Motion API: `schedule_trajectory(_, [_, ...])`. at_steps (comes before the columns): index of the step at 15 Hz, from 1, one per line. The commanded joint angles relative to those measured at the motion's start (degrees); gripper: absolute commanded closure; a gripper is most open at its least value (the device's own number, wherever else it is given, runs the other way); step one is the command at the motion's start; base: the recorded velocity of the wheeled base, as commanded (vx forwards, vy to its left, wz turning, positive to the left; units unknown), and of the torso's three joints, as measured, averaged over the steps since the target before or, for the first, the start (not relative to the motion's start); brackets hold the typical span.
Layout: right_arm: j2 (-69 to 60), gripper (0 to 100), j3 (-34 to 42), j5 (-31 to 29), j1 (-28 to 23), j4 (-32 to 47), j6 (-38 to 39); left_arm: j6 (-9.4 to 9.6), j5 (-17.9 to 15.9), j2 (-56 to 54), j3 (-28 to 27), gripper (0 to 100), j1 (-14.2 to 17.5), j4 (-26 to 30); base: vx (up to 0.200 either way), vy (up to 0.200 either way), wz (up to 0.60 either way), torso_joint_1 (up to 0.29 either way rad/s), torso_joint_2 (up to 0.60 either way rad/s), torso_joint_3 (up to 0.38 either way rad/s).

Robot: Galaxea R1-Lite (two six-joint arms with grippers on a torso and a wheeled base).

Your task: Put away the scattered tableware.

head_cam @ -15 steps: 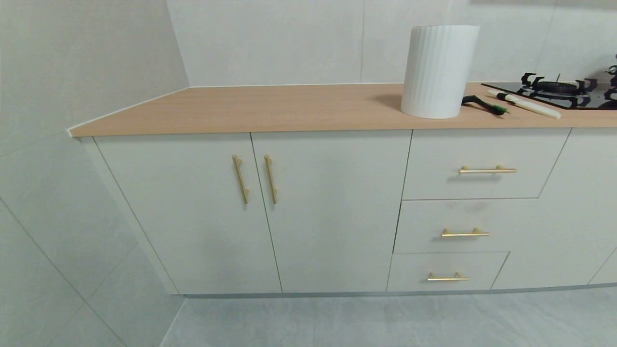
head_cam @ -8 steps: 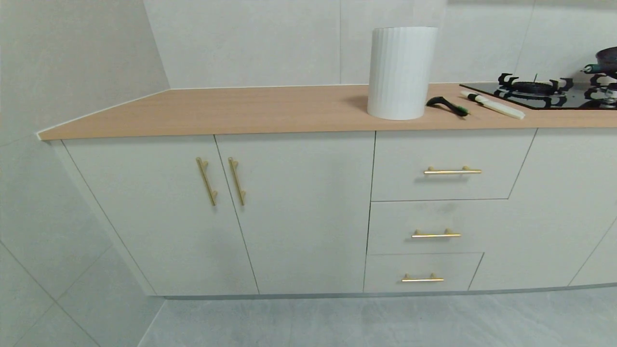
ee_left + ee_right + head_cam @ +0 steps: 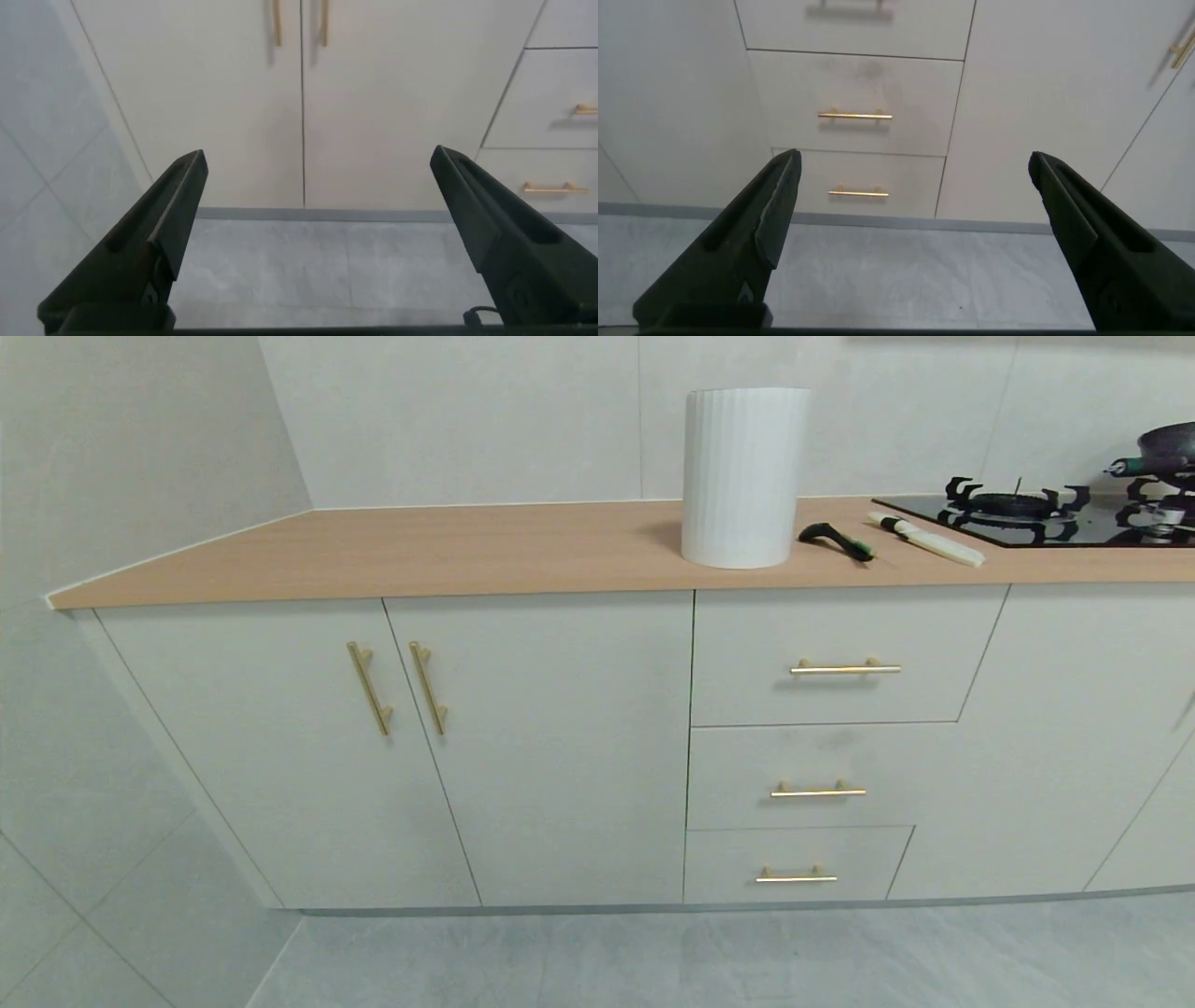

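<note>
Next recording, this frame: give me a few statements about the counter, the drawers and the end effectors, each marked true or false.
1. The white ribbed container stands upright on the counter. True.
2. The top drawer is pulled open. False: all three drawers are shut.
3. The knife sits inside the container. False: it lies flat on the counter beside the stove.
4. The left end effector and the right end effector are both open and hold nothing. True.
5. A black-handled tool lies between the container and the knife. True.
</note>
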Motion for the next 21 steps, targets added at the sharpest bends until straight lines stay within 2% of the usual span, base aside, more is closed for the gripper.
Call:
schedule_trajectory(1, [0.1, 0, 0.0, 0.0, -0.1, 0.0, 0.0, -0.1, 0.0, 0.0, 0.0, 0, 0.0, 0.0, 0.2, 0.0, 0.0, -0.002, 0.01, -0.002])
schedule_trajectory(6, [0.1, 0, 0.0, 0.0, -0.1, 0.0, 0.0, 0.07, 0.0, 0.0, 0.0, 0, 0.0, 0.0, 0.2, 0.0, 0.0, 0.001, 0.0, 0.002])
schedule_trajectory(17, [0.0, 0, 0.0, -0.1, -0.1, -0.3, -0.6, -0.37, 0.0, 0.0, 0.0, 0, 0.0, -0.1, 0.0, 0.0, 0.0, 0.0, 0.0, 0.0])
schedule_trajectory(18, [0.2, 0, -3.7, 0.1, 0.0, -3.3, 0.5, -0.45, 0.0, 0.0, 0.0, 0, 0.0, 0.0, 0.0, 0.0, 0.0, 0.0, 0.0, 0.0])
schedule_trajectory(19, [2.0, 0, -8.6, 0.7, 0.3, -2.8, 2.5, -0.37, 0.0, 0.0, 0.0, 0, 0.0, -0.1, 0.0, 0.0, 0.0, 0.0, 0.0, 0.0])
schedule_trajectory(21, [9.3, 0, -11.7, 3.6, 0.5, 0.1, 1.8, -0.37, 0.0, 0.0, 0.0, 0, 0.0, -0.1, 0.0, 0.0, 0.0, 0.0, 0.0, 0.0])
